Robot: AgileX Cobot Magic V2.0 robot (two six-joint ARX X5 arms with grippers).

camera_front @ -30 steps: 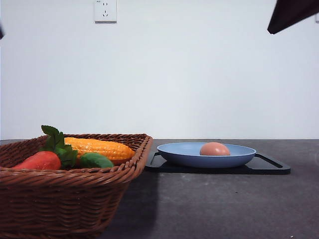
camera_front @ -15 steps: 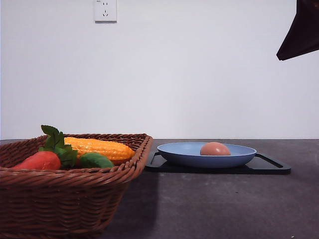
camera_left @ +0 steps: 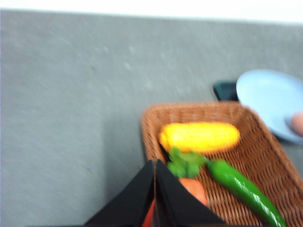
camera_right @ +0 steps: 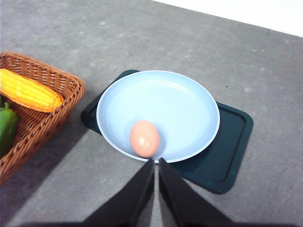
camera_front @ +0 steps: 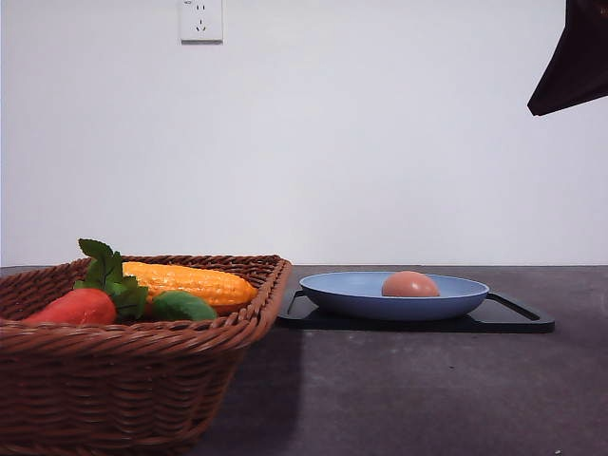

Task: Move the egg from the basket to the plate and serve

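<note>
The pinkish-brown egg [camera_front: 409,284] [camera_right: 144,138] lies inside the light blue plate [camera_front: 351,296] [camera_right: 189,104], close to its rim. The plate stands on a flat black tray, right of the brown wicker basket [camera_front: 123,380] [camera_left: 265,156]. My right gripper [camera_right: 155,161] hangs high over the table well short of the plate, on its near side, shut and holding nothing. A dark part of that arm [camera_front: 575,57] shows at the front view's top right. My left gripper [camera_left: 155,163] hovers over the basket's rim by the red vegetable, shut and empty.
The basket holds a yellow corn cob [camera_front: 190,282] [camera_left: 199,136], a green pepper [camera_left: 241,189] and a red leafy vegetable [camera_front: 76,306]. The black tray [camera_front: 518,318] [camera_right: 227,156] lies under the plate. Bare grey table spreads in front of the tray and beyond the basket.
The dark part of my right arm at the front view's top right shifted right and lower a second ago, then held still. Egg, plate and basket have not moved.
</note>
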